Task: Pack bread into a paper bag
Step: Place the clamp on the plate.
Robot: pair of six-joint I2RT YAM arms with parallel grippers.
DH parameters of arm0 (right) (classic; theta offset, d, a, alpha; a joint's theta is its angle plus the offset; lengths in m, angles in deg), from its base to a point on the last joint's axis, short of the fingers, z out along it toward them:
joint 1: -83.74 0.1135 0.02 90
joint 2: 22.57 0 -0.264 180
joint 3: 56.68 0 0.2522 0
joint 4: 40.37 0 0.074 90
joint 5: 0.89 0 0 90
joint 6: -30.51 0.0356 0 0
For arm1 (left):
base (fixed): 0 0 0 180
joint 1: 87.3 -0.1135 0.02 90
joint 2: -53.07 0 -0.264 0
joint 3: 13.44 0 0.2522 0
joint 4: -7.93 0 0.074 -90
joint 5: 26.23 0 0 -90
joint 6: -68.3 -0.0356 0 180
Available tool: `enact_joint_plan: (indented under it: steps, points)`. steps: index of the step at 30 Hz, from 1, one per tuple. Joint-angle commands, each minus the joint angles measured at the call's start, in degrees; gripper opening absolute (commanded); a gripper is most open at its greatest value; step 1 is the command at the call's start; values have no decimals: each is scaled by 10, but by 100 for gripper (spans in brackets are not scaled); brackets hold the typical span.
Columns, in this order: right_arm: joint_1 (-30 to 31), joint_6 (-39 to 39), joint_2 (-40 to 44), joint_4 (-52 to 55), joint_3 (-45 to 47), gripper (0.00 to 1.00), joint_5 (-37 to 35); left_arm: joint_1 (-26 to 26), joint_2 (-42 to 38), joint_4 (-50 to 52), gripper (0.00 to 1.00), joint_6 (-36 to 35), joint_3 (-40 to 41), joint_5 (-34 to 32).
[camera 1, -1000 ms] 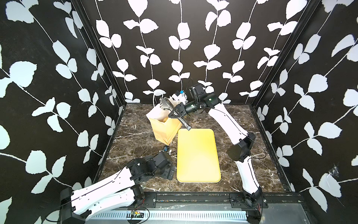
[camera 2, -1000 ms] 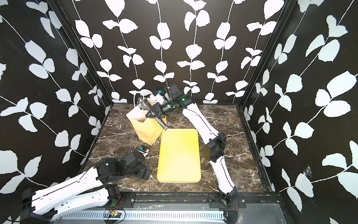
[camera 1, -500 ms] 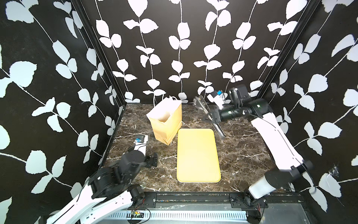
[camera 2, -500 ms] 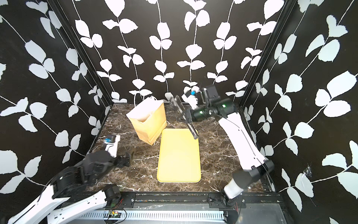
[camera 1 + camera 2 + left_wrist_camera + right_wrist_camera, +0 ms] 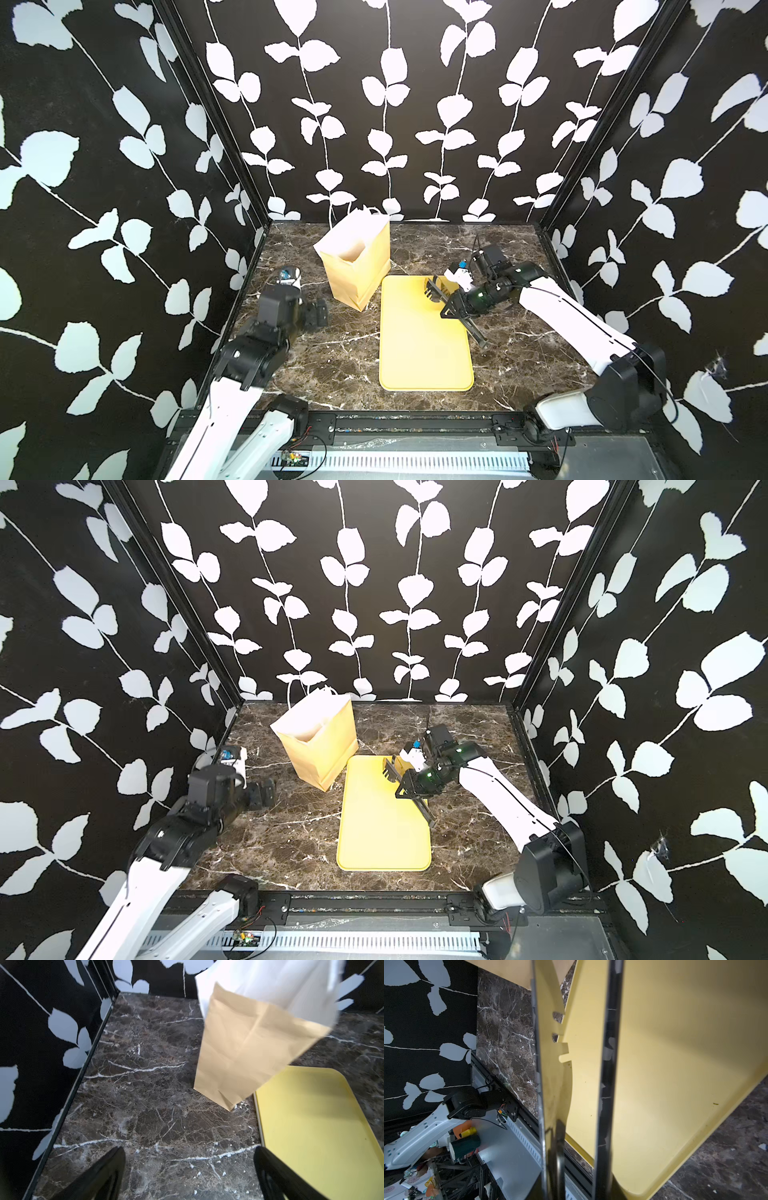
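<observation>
While your right gripper (image 5: 454, 308) clamps the metal tongs (image 5: 434, 287) by their arms, held low over the far end of the yellow tray (image 5: 424, 357), your left gripper (image 5: 189, 1176) hangs with jaws wide apart and empty above the marble table (image 5: 145, 1105). You find the paper bag (image 5: 357, 266) upright, mouth open, just beside the tray's far left corner.

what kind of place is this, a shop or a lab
Most likely a lab test booth, not a shop: a left arm and a right arm mounted on a front rail, a marble-look tabletop, and leaf-print walls boxing it in. A paper bag and tray stand on it.
</observation>
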Motion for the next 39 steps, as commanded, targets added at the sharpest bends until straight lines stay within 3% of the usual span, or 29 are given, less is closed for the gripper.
enact_joint_plan:
  steps: [1,7,11,18,19,20,21,23,28,33,39]
  points:
    - [2,-15,-18,-79,27,30,-14,-63,36,-64,98,-62,0,114]
    - [9,-32,-80,-121,55,30,-61,-152,98,-160,98,-106,31,127]
    - [28,-44,-127,-138,52,29,-107,-198,132,-304,98,-98,113,125]
    - [53,-66,-195,-170,36,32,-179,-203,211,-451,99,-166,188,61]
    - [56,-70,-203,-177,38,36,-186,-204,224,-465,99,-171,192,63]
    - [59,-71,-213,-183,38,90,-194,-205,236,-480,99,-175,194,71]
    - [61,-73,-223,-188,39,99,-200,-205,247,-494,99,-180,196,78]
    - [65,-71,-230,-187,33,99,-196,-205,264,-523,98,-183,200,78]
    - [71,-56,-147,-184,35,99,-208,-209,313,-559,99,-191,195,71]
    - [51,-80,-2,-189,43,99,-308,-219,347,-598,99,-192,189,108]
    - [-47,-145,109,-361,189,100,-402,-223,402,-656,98,-192,184,157]
